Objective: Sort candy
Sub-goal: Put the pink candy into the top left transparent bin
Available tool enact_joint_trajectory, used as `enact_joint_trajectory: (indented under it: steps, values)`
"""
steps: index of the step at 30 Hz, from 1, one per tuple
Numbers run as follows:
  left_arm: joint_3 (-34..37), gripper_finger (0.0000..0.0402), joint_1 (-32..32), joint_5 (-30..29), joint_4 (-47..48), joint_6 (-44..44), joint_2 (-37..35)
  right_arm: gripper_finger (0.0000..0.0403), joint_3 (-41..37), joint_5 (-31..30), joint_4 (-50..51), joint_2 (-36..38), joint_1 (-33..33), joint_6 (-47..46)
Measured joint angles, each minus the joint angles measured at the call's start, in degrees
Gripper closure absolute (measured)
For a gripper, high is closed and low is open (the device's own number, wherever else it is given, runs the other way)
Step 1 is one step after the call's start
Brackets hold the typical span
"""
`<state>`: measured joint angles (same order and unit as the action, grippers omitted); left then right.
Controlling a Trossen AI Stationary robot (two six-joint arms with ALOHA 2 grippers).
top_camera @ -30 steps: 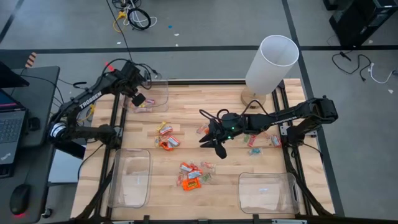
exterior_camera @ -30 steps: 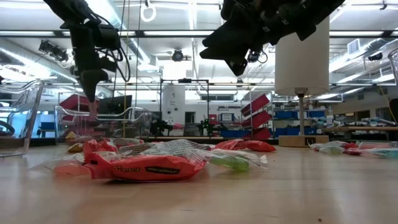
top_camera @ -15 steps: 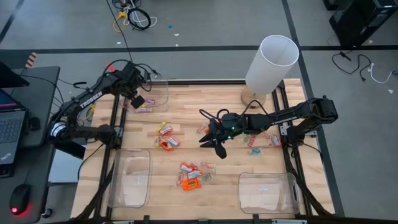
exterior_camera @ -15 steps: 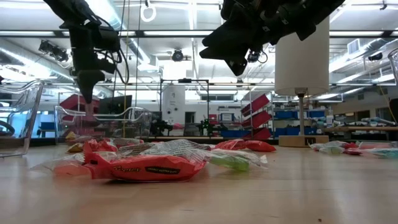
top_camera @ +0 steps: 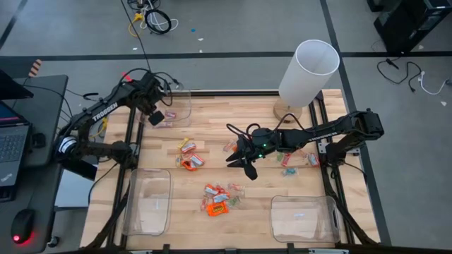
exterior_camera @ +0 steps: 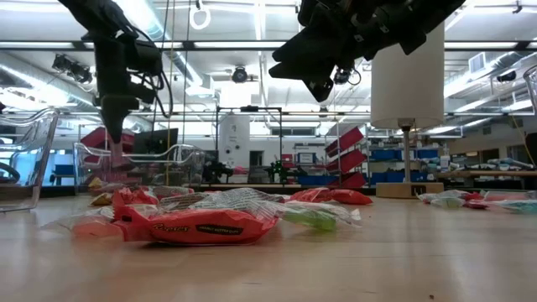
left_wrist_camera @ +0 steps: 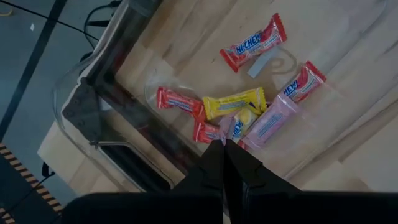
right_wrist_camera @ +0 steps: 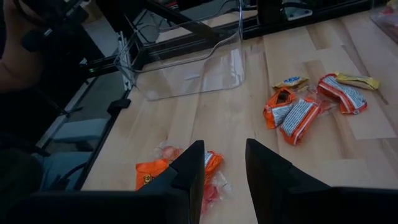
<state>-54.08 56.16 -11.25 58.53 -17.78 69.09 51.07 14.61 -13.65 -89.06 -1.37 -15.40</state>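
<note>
Small wrapped candy lies in loose groups on the wooden table: orange and pink pieces at the middle (top_camera: 189, 156), orange ones nearer the front (top_camera: 219, 200), pale ones on the right (top_camera: 296, 159). Several red, yellow and pink pieces (left_wrist_camera: 249, 109) lie on the floor of the far-left clear bin (top_camera: 175, 113). My left gripper (left_wrist_camera: 224, 144) hangs shut above that bin, pointing steeply down, with a pink wrapped candy between its fingers. My right gripper (top_camera: 242, 166) stands open above the table's middle, over orange pieces (right_wrist_camera: 155, 171) and clear of them.
Two more clear bins stand at the near left (top_camera: 148, 201) and near right (top_camera: 304, 217). A tall white cylinder on a round wooden base (top_camera: 307, 70) stands at the far right. Bare wood lies between the candy groups.
My left gripper has tipped a little, and its shut fingertips have swung slightly toward the table's near edge above the far-left bin.
</note>
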Motion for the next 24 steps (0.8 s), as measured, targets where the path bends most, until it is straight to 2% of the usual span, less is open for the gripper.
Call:
enact_joint_trajectory:
  steps: [8,24]
  values:
    - [0.00,0.0401,0.00,-0.02,-1.45,0.02,2.71,0.0300,0.00,0.02,0.00,0.02,-0.02,0.07]
    - [0.00,0.0396,0.00,-0.24,-2.06,0.33,2.89,0.0300,0.00,0.00,0.00,0.02,-0.02,0.15]
